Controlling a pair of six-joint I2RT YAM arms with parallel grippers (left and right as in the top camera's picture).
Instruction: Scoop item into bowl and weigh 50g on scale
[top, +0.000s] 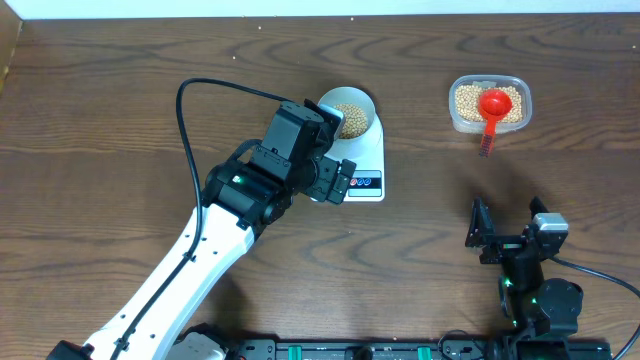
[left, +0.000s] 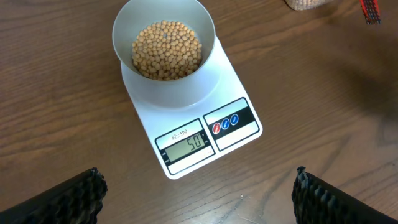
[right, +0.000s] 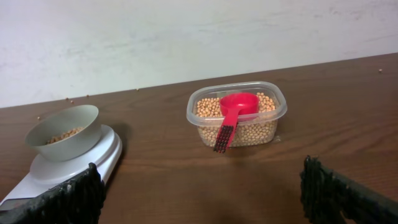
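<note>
Left hand (left: 199, 198): fingers spread wide at the bottom of its own wrist view, released, gripping nothing, poised above the near end of the scale (left: 149, 109). Reads 50 on the display (left: 188, 143), with the bowl (left: 208, 62) seated on the far end of the platform and the beans (left: 166, 50) heaped inside, well below the rim. Looks like target met, so no call for more scooping.

Hold off from touching scale or bowl. Avoid any press on the platform, liable to shift the number. Cannot tell from one look if settled, so pause, check the display again, then lift straight up and away. Keep both fingertips clear of the bowl rim and of the round buttons (left: 225, 124) beside the display.

Right hand (right: 199, 193): likewise released and empty, well above the surface (right: 155, 168), well apart from the scale. Leave the red scoop (right: 231, 112) resting in the clear container (right: 208, 127) of spare beans, handle over the near wall.
</note>
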